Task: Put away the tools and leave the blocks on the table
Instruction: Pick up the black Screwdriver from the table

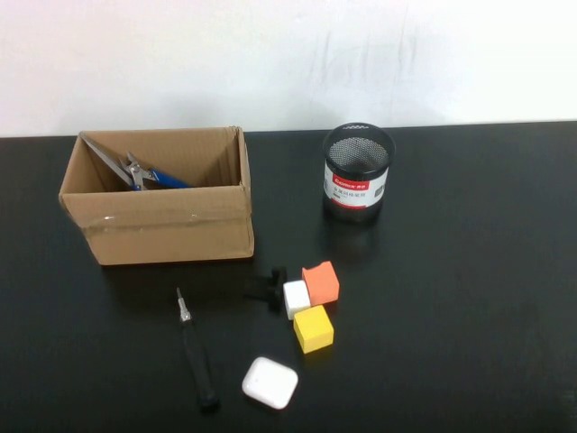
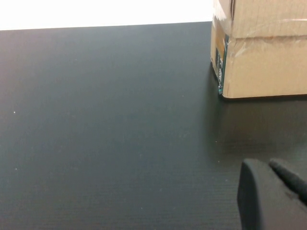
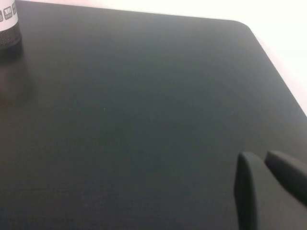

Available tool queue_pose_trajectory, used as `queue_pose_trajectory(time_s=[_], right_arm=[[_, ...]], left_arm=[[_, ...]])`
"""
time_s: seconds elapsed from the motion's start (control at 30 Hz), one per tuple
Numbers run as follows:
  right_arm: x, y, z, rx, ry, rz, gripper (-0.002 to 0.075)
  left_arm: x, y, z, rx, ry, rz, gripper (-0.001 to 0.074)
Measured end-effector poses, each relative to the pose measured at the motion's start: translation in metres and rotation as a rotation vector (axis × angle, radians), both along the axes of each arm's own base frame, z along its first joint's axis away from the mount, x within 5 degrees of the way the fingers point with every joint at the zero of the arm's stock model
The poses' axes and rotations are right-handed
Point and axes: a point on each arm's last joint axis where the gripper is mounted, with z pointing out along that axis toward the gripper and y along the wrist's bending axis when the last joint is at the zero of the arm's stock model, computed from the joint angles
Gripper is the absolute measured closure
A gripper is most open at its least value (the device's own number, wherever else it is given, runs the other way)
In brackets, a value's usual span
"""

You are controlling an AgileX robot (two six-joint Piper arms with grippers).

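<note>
The thin black-handled screwdriver (image 1: 195, 352) lies on the black table (image 1: 469, 289) in front of the cardboard box (image 1: 158, 212). Inside the box lean the steel scissors (image 1: 106, 161) and the blue-handled pliers (image 1: 162, 179). The orange block (image 1: 321, 281), white block (image 1: 296, 298) and yellow block (image 1: 314, 328) sit clustered mid-table. Neither arm shows in the high view. My left gripper (image 2: 265, 164) is shut and empty, well above bare table near a box corner (image 2: 261, 48). My right gripper (image 3: 260, 156) is shut and empty over bare table near the table's rounded corner.
A black mesh pen cup (image 1: 358, 171) stands right of the box; its base shows in the right wrist view (image 3: 8, 24). A small black knob piece (image 1: 269, 287) touches the white block. A white rounded case (image 1: 270, 382) lies near the front edge.
</note>
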Motion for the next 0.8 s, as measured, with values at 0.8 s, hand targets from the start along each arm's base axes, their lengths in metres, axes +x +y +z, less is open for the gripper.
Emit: queue_pose_trajectory(time_s=[0.8], right_arm=[[-0.0001,-0.0001,-0.0002,0.000,0.002,-0.001,0.0733]], left_arm=[[0.0014,0.0045,0.0059,0.195,-0.063,0.001,0.0735]])
